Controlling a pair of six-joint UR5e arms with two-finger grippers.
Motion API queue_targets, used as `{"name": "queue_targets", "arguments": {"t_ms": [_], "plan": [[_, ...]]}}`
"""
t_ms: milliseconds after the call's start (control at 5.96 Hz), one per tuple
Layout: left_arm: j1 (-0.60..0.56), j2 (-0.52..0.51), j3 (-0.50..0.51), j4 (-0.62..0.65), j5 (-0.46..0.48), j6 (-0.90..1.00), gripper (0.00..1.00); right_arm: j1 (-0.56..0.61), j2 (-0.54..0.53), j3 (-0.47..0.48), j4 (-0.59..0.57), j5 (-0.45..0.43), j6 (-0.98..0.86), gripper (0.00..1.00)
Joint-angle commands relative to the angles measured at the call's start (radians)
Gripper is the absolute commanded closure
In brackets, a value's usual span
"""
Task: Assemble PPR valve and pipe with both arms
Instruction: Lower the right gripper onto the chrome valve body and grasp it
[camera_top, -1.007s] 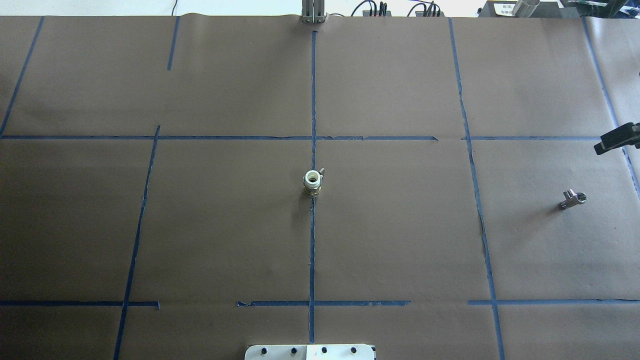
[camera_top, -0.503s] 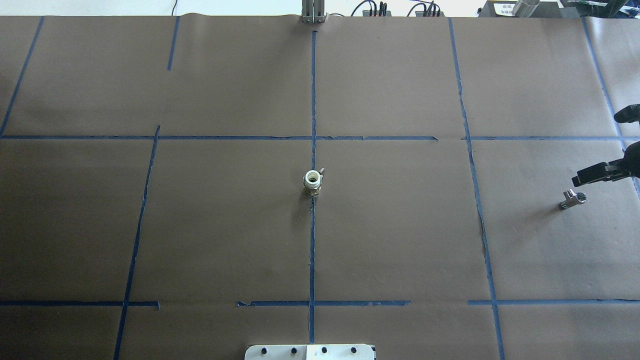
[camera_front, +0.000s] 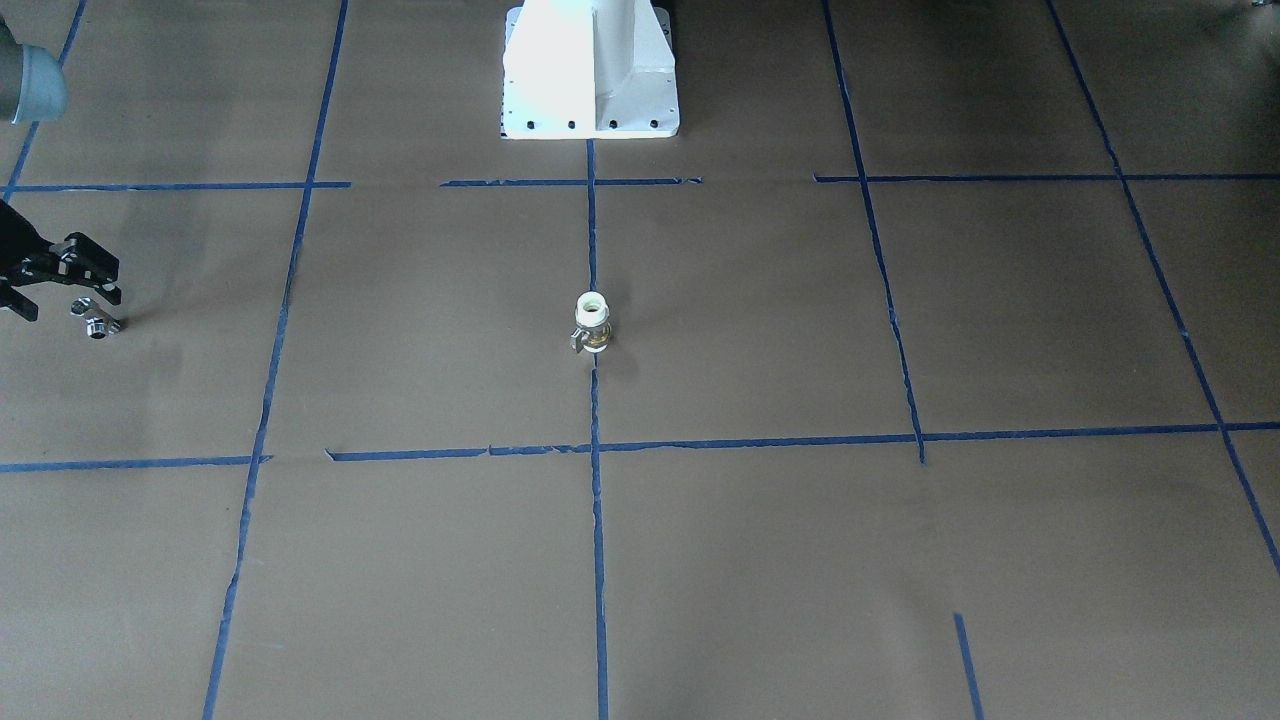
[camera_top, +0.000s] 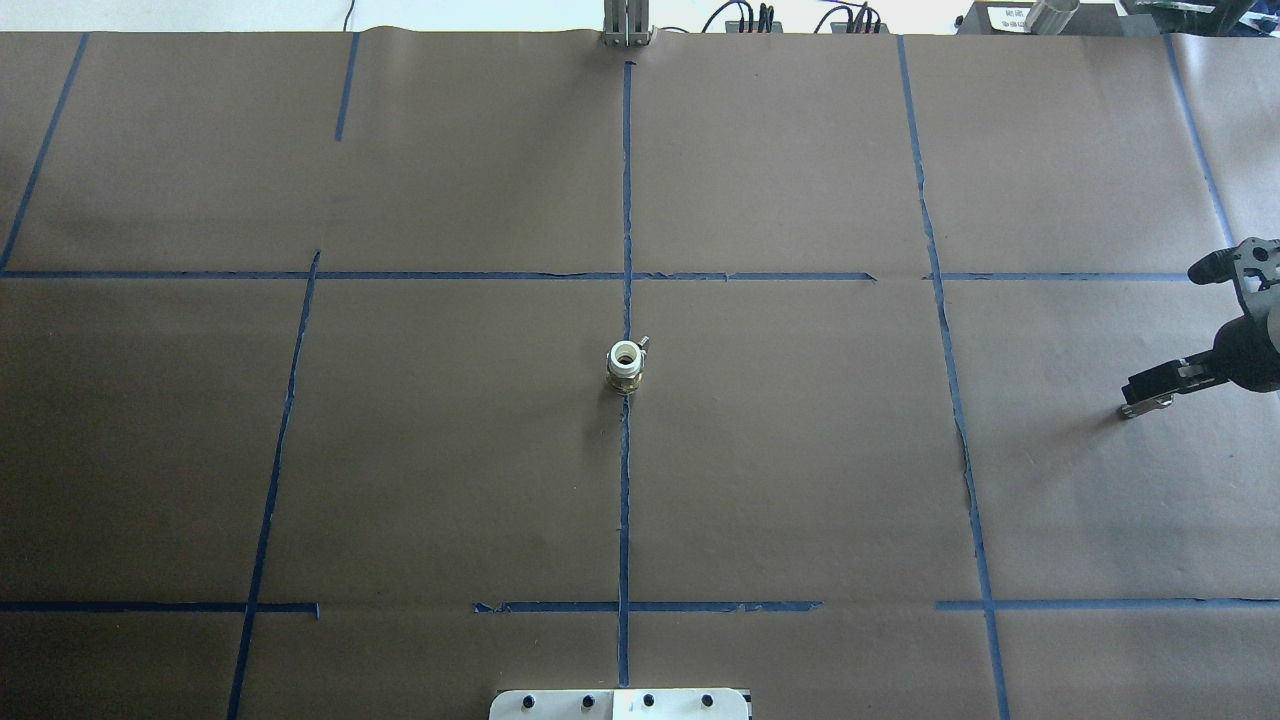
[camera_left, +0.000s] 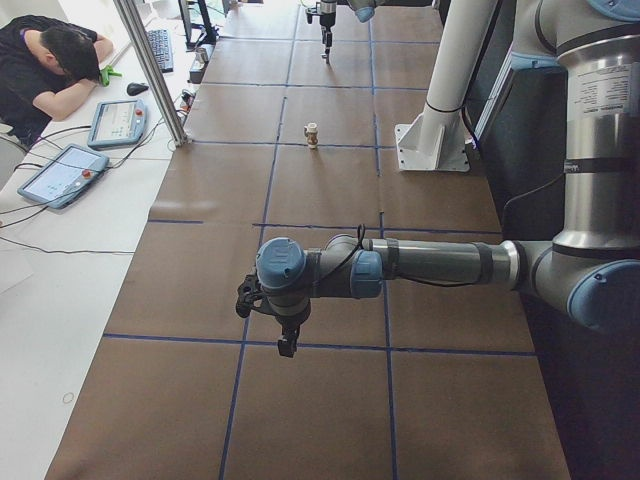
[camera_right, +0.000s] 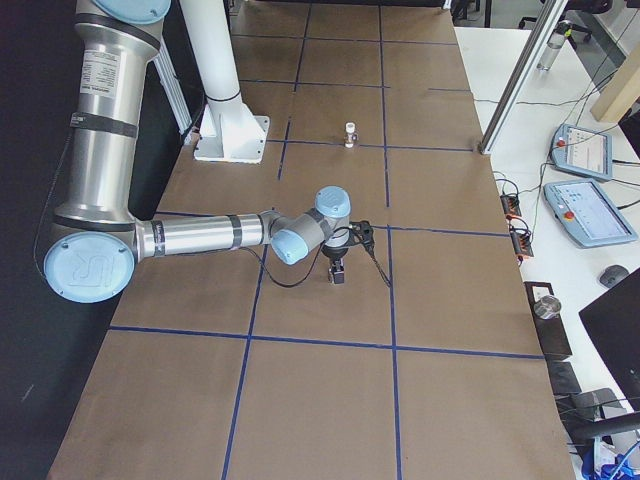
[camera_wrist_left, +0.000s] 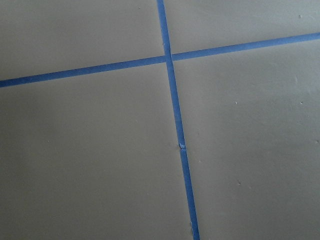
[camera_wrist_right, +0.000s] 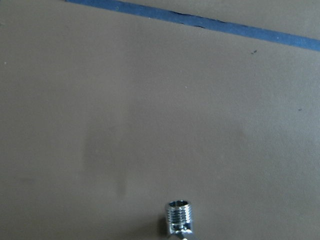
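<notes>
The PPR valve (camera_top: 625, 365) stands upright on the centre tape line, white end up and lever to the side; it also shows in the front view (camera_front: 592, 322). The chrome pipe (camera_front: 95, 318) lies on the table at the robot's far right. In the overhead view only its tip (camera_top: 1130, 410) shows from under my right gripper (camera_top: 1150, 385). The right gripper (camera_front: 60, 285) is open and empty, hovering just over the pipe. The right wrist view shows the pipe's threaded end (camera_wrist_right: 178, 216). My left gripper (camera_left: 285, 340) shows only in the exterior left view; I cannot tell whether it is open or shut.
Brown paper with blue tape lines (camera_top: 627, 200) covers the table. The white robot pedestal (camera_front: 590, 70) stands at the robot's edge. A metal post (camera_left: 150, 70), tablets and a seated person are beyond the table's far side.
My right gripper has come in from the right edge and moved toward the robot's side, ending over the pipe and covering most of it. The valve and pipe have not moved.
</notes>
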Motion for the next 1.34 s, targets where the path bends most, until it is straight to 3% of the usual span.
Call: {"name": "queue_targets", "arguments": {"t_ms": [0, 168, 336, 503, 839, 1175], "plan": [[0.000, 0.000, 0.000, 0.000, 0.000, -0.001, 0.00, -0.006, 0.004, -0.015, 0.000, 0.000, -0.007, 0.18], [0.000, 0.000, 0.000, 0.000, 0.000, -0.001, 0.00, -0.008, 0.006, -0.019, -0.006, 0.000, -0.009, 0.71], [0.000, 0.000, 0.000, 0.000, 0.000, -0.003, 0.00, -0.008, 0.005, -0.020, -0.010, 0.001, -0.009, 0.87], [0.000, -0.002, -0.002, 0.000, 0.000, -0.003, 0.00, -0.011, 0.004, -0.020, -0.012, 0.000, -0.009, 0.96], [0.000, 0.000, -0.009, 0.002, 0.000, -0.004, 0.00, -0.009, 0.024, 0.012, -0.026, 0.010, -0.007, 1.00], [0.000, 0.000, -0.009, 0.002, 0.000, -0.004, 0.00, -0.026, 0.168, 0.128, -0.210, 0.052, -0.013, 1.00]]}}
